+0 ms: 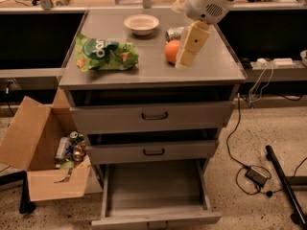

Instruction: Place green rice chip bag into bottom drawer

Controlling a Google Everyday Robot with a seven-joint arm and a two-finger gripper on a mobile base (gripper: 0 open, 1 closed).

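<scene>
On the floor off the counter's left edge, a cardboard box [33, 147] holds cans. The green rice chip bag [105, 54] lies flat on the counter near its left edge, well apart from the gripper [183, 63]. A white bowl [141, 24] sits by the back edge. Below, the bottom drawer [156, 195] stands pulled out. Right of centre, the gripper points down at the counter, covering the right side of the orange [171, 51] in your view. It is spread wide open.
</scene>
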